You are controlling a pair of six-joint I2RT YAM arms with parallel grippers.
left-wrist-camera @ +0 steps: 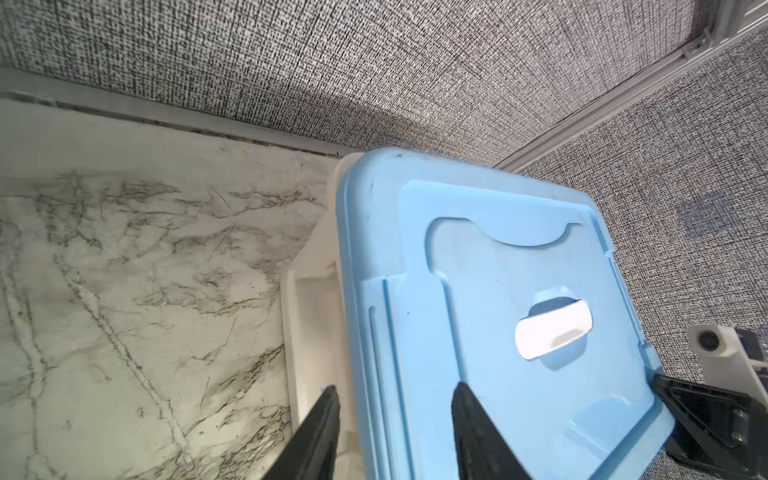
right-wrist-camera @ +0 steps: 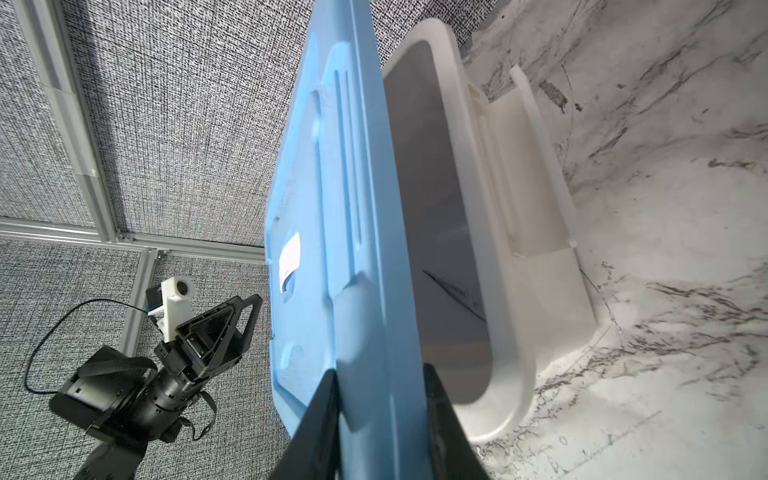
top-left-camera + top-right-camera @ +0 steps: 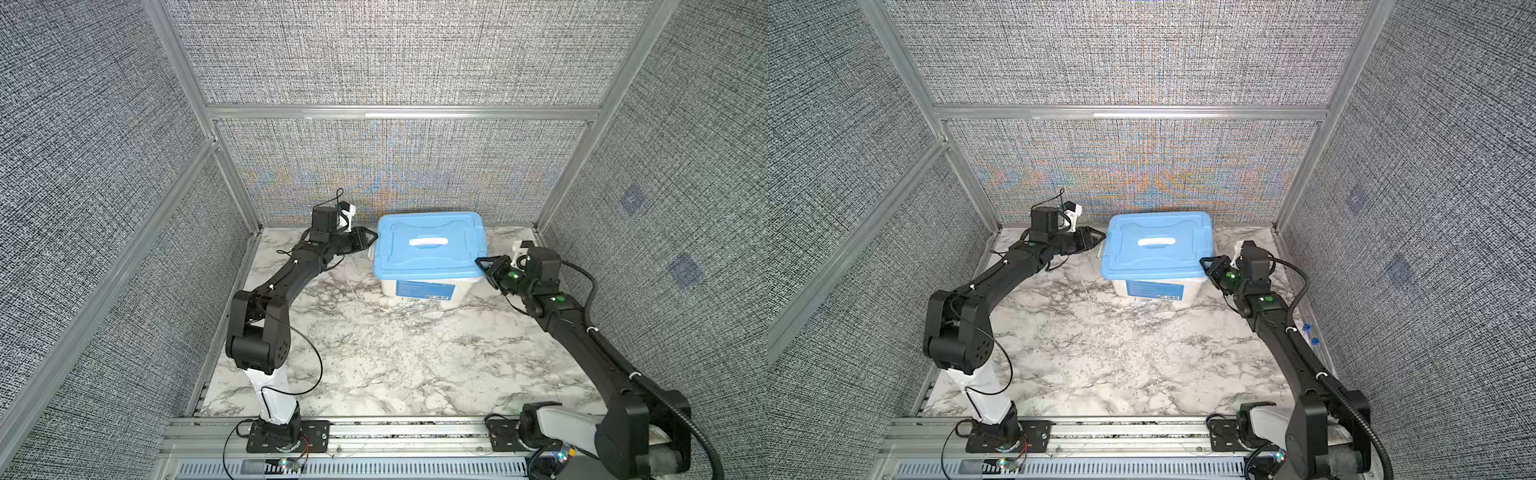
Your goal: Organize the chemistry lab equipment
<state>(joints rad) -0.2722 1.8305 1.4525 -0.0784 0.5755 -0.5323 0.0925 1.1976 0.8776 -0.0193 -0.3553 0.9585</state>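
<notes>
Both arms are in on the box by the far edge of the surface [image 3: 395, 365]. The right tool [image 3: 484, 264] is clamped on the blue lid [image 3: 415, 259] at its near right corner. In the right wrist view one finger [image 2: 324, 399] presses the top face and its partner sits under the rim. That side of the lid rides clear of the white tub [image 2: 511, 291], with a gap showing into it. On the lid's left edge, toward the far corner, the left tool [image 3: 368, 239] straddles the rim. In the left wrist view one finger [image 1: 469, 419] lies over the lid and the other sits down beside the tub's side latch; whether it pinches, I cannot tell. The white handle [image 3: 428, 241] sits mid-lid. Two blue-capped tubes [image 3: 1307, 328] lie at the right edge of the surface, just beyond the right arm, only their caps plain to see. A thin clear rod [image 3: 351, 282], faint, lies just left of the tub
</notes>
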